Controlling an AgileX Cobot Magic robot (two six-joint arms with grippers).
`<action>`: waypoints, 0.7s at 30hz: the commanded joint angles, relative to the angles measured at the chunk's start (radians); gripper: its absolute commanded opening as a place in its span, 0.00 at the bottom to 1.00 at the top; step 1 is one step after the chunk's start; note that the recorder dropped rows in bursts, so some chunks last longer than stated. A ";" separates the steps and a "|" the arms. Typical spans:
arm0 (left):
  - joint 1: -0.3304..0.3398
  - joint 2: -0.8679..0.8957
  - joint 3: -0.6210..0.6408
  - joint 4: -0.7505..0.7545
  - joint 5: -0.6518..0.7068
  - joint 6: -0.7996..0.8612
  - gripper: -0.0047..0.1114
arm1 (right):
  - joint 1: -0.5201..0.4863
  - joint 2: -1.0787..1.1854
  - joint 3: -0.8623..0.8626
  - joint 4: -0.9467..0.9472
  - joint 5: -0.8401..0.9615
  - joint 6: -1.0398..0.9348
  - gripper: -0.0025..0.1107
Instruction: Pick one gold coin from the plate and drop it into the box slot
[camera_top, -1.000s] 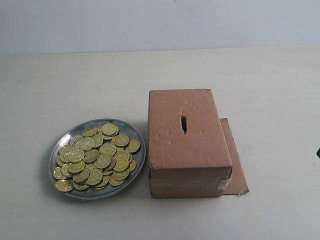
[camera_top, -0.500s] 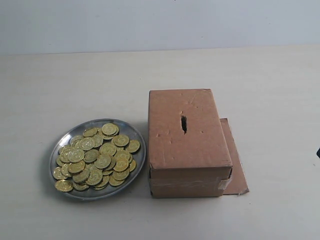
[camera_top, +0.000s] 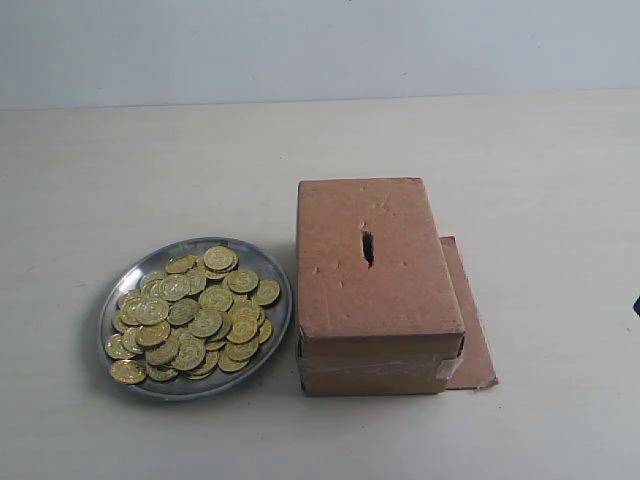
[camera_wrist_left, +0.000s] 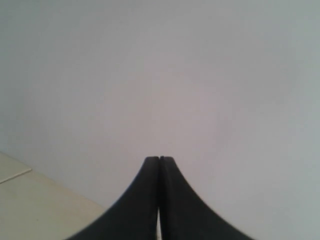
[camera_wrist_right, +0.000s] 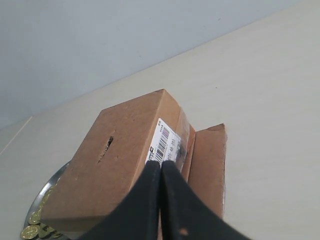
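The silver plate (camera_top: 276, 322) lies at the left of the exterior view, heaped with several gold coins (camera_top: 190, 315). To its right stands the brown cardboard box (camera_top: 375, 290), with the dark slot (camera_top: 367, 247) in the middle of its top. Neither arm reaches into that view; only a dark speck shows at its right edge. My right gripper (camera_wrist_right: 161, 163) is shut and empty, hovering apart from the box (camera_wrist_right: 120, 165), whose slot (camera_wrist_right: 108, 143), barcode label and a bit of the plate (camera_wrist_right: 42, 192) with coins (camera_wrist_right: 31, 231) show. My left gripper (camera_wrist_left: 160, 159) is shut and empty, facing a blank wall.
A flat cardboard sheet (camera_top: 470, 330) lies under the box's right side, also seen in the right wrist view (camera_wrist_right: 210, 165). The pale table (camera_top: 150, 170) runs back to a grey wall (camera_top: 320, 45).
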 joint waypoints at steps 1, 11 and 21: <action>0.005 -0.005 0.007 -0.207 0.059 -0.014 0.04 | 0.001 -0.005 0.004 -0.007 -0.004 0.000 0.02; 0.005 -0.005 0.007 -0.063 0.021 -0.017 0.04 | 0.001 -0.005 0.004 -0.007 -0.004 0.000 0.02; 0.005 -0.005 0.007 -0.598 0.023 0.966 0.04 | 0.001 -0.005 0.004 -0.007 -0.004 0.000 0.02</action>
